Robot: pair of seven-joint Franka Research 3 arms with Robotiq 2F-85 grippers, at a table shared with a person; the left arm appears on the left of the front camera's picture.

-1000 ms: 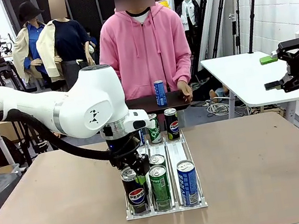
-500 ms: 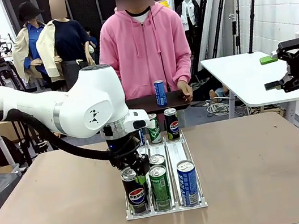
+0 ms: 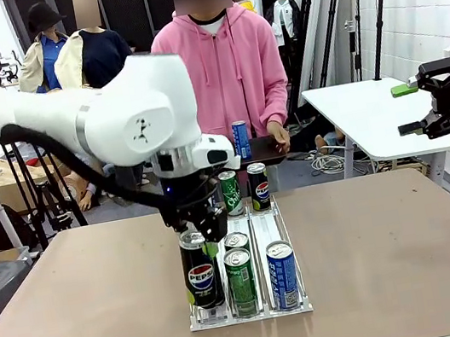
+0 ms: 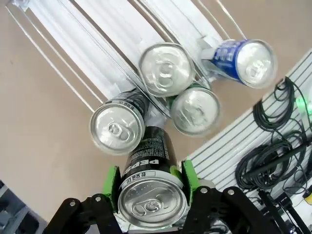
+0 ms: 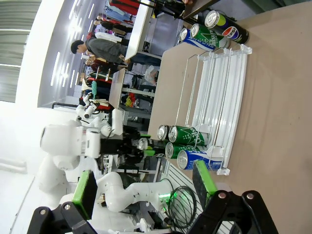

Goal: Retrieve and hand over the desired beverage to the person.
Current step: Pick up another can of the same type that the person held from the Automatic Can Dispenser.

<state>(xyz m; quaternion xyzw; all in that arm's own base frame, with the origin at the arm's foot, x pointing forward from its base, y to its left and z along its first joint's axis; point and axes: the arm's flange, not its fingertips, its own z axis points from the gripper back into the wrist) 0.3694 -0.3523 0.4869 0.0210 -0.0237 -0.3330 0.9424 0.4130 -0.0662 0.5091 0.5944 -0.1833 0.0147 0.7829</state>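
My left gripper (image 3: 199, 235) is shut on the top of a black Pepsi can (image 3: 201, 276) and holds it upright just above the front left lane of the clear rack (image 3: 304, 306). In the left wrist view its green pads (image 4: 113, 183) clamp that can (image 4: 152, 200) over the other cans. A green can (image 3: 241, 280) and a blue can (image 3: 282, 274) stand at the rack's front, and more cans stand at its back (image 3: 258, 185). The person (image 3: 217, 66) in a pink hoodie stands at the far side. My right gripper (image 3: 422, 105) hangs open at the far right, with nothing between its pads (image 5: 204, 178).
A blue can (image 3: 241, 140) stands on a dark board in front of the person, whose hand (image 3: 278, 135) rests beside it. A white side table (image 3: 362, 111) stands at the right. The brown table (image 3: 393, 244) has bare room on both sides of the rack.
My left arm has risen, lifting the black Pepsi can up out of the rack's front left lane. The right gripper has not moved.
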